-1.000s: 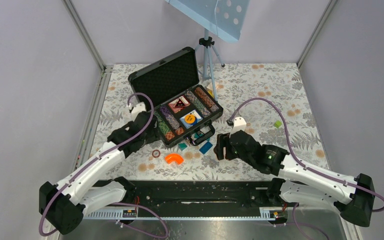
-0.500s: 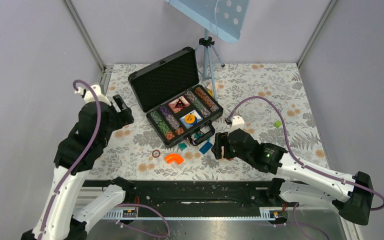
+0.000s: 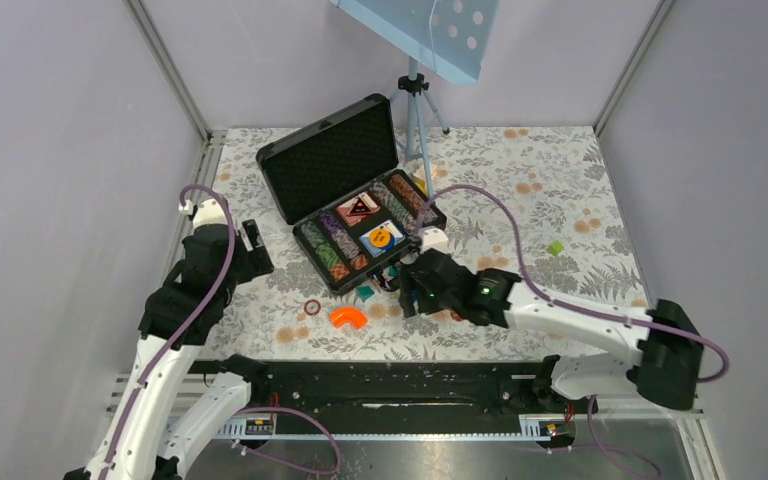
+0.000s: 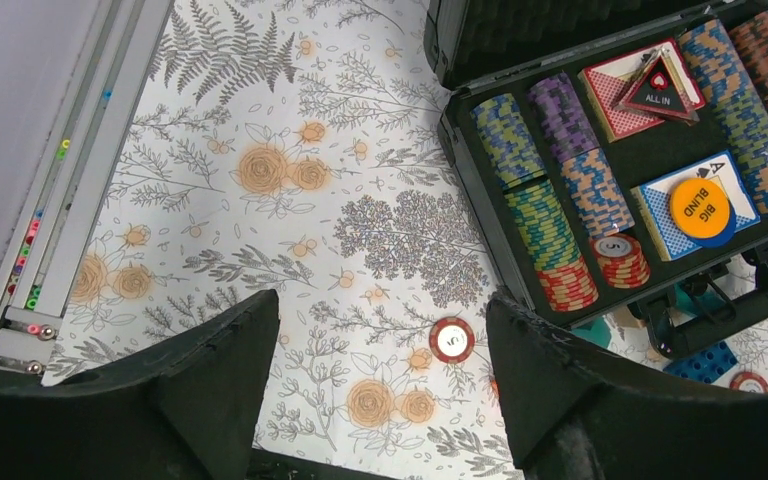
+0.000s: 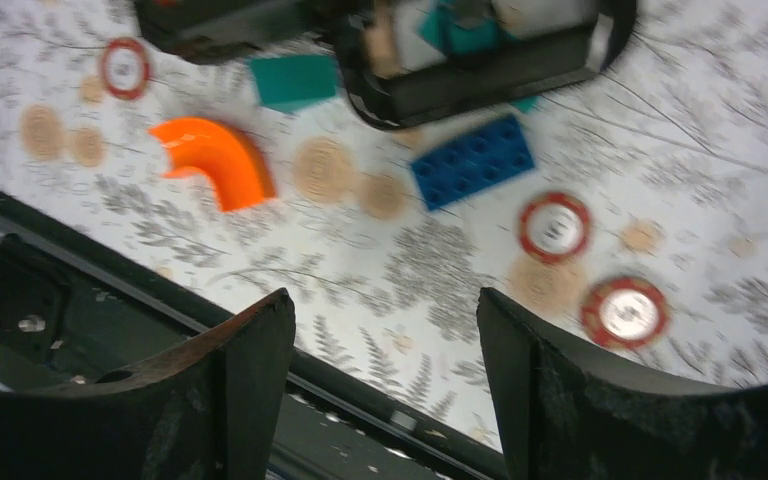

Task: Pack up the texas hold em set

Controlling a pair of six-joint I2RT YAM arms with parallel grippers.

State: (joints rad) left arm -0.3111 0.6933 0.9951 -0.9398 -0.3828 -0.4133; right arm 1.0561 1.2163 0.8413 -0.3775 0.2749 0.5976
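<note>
The black briefcase (image 3: 332,158) lies open at the table's middle, foam lid up. In the left wrist view its tray (image 4: 457,140) holds rows of striped chips, a red deck (image 4: 620,95) and a blue deck (image 4: 660,215). One loose chip (image 3: 312,307) lies left of the case; it also shows in the left wrist view (image 4: 452,339). Two loose chips (image 5: 554,227) (image 5: 625,311) lie near the case handle (image 5: 480,70). My left gripper (image 3: 250,245) (image 4: 380,298) is open and empty, left of the case. My right gripper (image 3: 412,295) (image 5: 382,296) is open and empty, in front of the handle.
An orange curved piece (image 3: 347,317) (image 5: 215,155), a blue block (image 5: 472,160) and a teal block (image 5: 293,80) lie in front of the case. A small green block (image 3: 555,247) lies at the right. A tripod (image 3: 415,100) stands behind the case.
My left gripper has pulled away from the case's front left corner, out to the left and up. My right gripper has moved left toward the case handle.
</note>
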